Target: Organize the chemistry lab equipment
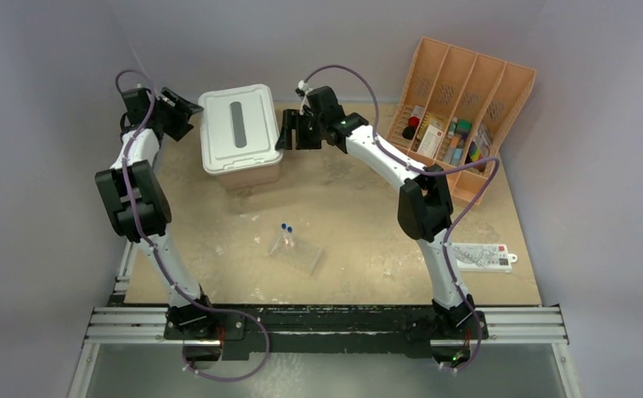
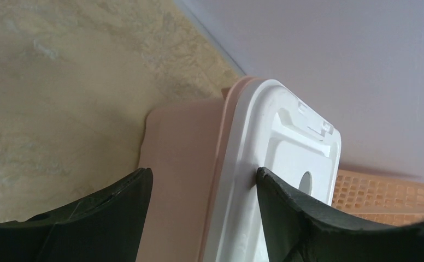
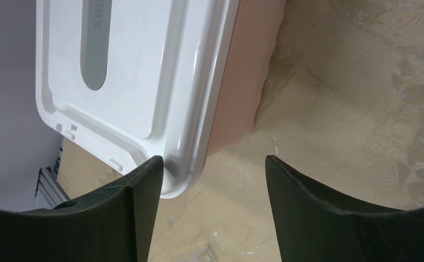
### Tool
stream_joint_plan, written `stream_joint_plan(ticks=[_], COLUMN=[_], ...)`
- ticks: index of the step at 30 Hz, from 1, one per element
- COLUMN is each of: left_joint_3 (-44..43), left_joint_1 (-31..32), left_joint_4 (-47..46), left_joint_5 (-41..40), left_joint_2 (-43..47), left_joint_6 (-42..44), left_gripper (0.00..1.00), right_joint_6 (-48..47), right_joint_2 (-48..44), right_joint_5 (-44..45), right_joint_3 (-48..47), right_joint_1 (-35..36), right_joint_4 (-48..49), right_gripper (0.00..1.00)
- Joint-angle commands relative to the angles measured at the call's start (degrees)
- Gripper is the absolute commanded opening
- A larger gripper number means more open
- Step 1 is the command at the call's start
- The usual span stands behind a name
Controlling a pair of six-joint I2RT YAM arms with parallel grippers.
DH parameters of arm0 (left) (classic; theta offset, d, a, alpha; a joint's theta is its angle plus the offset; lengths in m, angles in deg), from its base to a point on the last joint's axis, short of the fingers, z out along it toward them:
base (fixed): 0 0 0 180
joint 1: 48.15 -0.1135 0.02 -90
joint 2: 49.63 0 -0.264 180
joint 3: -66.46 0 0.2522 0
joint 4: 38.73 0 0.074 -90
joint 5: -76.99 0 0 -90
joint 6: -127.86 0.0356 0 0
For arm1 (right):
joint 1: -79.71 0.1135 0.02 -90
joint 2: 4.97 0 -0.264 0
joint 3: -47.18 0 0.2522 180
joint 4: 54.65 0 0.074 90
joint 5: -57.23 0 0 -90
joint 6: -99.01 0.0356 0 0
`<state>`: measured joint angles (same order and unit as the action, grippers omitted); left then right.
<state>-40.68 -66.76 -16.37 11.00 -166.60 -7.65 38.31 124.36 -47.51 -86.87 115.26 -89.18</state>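
Note:
A pink box point(image 1: 252, 172) with a white lid point(image 1: 239, 128) stands at the back of the table. My left gripper point(image 1: 184, 112) is open at its left side. In the left wrist view its jaws point(image 2: 204, 180) straddle the lid's edge point(image 2: 242, 164) above the pink wall point(image 2: 180, 164). My right gripper point(image 1: 289, 133) is open at the box's right side, with one finger point(image 3: 139, 191) over the lid's corner point(image 3: 182, 164). Two blue-capped thin tubes point(image 1: 286, 232) lie on a clear plastic tray point(image 1: 297, 255) mid-table. The forceps, wire ring, wire triangle and blue-based glass piece are out of view.
An orange slotted organizer point(image 1: 467, 75) holding several small items leans at the back right. A white flat tag-like object point(image 1: 484, 255) lies on the board near its right edge. The clear tray's corner shows in the right wrist view point(image 3: 199, 254). Walls close in on both sides.

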Motion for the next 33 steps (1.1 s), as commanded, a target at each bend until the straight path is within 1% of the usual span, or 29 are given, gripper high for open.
stream_joint_plan(ticks=[1, 3, 7, 9, 14, 16, 22, 24, 27, 31, 33], left_joint_3=[-3.80, -3.97, -5.21, -5.38, -4.08, -4.44, -6.08, -6.36, -6.89, -9.64, -13.67], left_joint_1=[0.42, 0.52, 0.82, 1.05, 1.38, 1.38, 1.41, 1.45, 1.47, 2.62, 3.23], left_joint_4=[-4.33, -3.94, 1.67, 4.10, 6.39, 7.65, 13.71, 15.70, 17.42, 17.69, 19.73], left_joint_5=[3.90, 2.97, -0.89, -2.41, -5.68, -6.87, -12.49, -14.40, -15.43, -15.05, -13.93], left_joint_2=[-2.97, -4.01, -5.87, -6.45, -6.52, -6.63, -8.08, -8.88, -9.28, -7.13, -6.21], left_joint_6=[-0.01, -0.45, 0.47, 1.83, 2.67, 3.06, 3.59, 3.36, 3.18, 7.25, 9.71], left_gripper=[0.68, 0.67, 0.57, 0.54, 0.54, 0.56, 0.57, 0.57, 0.55, 0.56, 0.59], right_joint_6=[-3.59, -4.16, -4.47, -3.96, -1.12, -1.05, -0.85, -0.66, -0.72, -0.81, -1.01], right_joint_2=[-3.65, -2.47, -0.81, 0.04, 2.37, 3.05, 4.23, 3.73, 2.56, -0.18, -2.31], right_joint_5=[-0.85, -0.48, 0.94, 1.69, 2.40, 2.15, -0.99, -0.17, 1.51, 5.29, 7.78], right_joint_3=[-1.88, -3.10, -4.19, -4.33, -4.36, -4.20, -4.10, -3.99, -3.63, -3.44, -2.84], right_joint_1=[-0.27, -0.31, -0.43, -0.69, -1.85, -1.96, -1.91, -1.93, -1.94, -1.93, -1.98], right_joint_4=[2.37, 1.61, 1.18, 1.06, -0.21, -0.24, -0.14, -0.70, -1.06, -2.68, -3.74], right_gripper=[0.71, 0.71, 0.71, 0.70, 0.69, 0.68, 0.69, 0.69, 0.69, 0.68, 0.68])
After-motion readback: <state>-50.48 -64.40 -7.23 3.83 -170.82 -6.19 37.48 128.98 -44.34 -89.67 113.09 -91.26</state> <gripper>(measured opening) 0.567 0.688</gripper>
